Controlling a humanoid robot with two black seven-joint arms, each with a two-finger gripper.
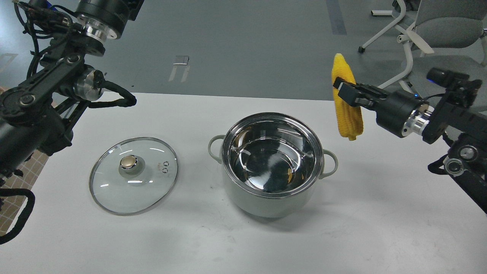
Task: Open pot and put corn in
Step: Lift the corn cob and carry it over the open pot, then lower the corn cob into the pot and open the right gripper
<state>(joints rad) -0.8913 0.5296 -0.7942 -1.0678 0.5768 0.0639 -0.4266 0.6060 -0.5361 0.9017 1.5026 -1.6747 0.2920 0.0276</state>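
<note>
Our right gripper clamps the corn upright above the table's far-right edge — we shd swing it left over the open pot, then lower and release.

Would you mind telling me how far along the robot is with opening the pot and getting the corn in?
Opening looks done: the glass lid lies flat on the table, left of the pot, which stands open and empty. In hand: the right gripper is shut on the corn, held upright in the air to the pot's right. Left: carry the corn over the rim and release it inside.

White table, open pot at centre, glass lid just left
</note>
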